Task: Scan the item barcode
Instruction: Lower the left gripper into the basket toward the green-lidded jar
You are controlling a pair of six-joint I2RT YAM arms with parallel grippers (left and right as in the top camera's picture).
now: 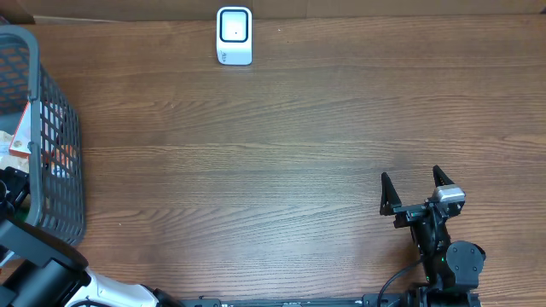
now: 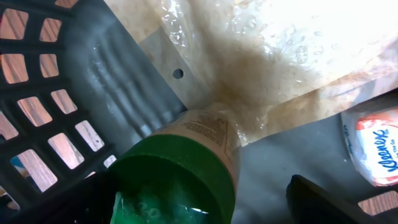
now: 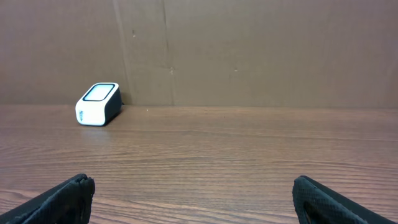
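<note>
The left gripper [image 2: 196, 202] was open, down inside the gray basket [image 2: 93, 74]. Its own camera showed one dark finger [image 2: 336, 202] on the right, with a gap between it and the bottle [image 2: 186, 168]. The bottle had a green cap and lay right under the gripper, against a crinkly clear bag [image 2: 280, 50]. A pack of tissues [image 2: 376, 149] lay off to the side.

From above, those things were hard to make out. That view showed the basket at the left edge of the surface and the left arm [image 1: 38, 264] beside it. The right gripper [image 1: 418, 189] had its fingers wide apart, well above the brown wooden surface [image 1: 281, 153]. The white scanner [image 1: 234, 36] sat at the far edge, well apart from the basket. Behind it stood a brown cardboard wall [image 3: 249, 50].
</note>
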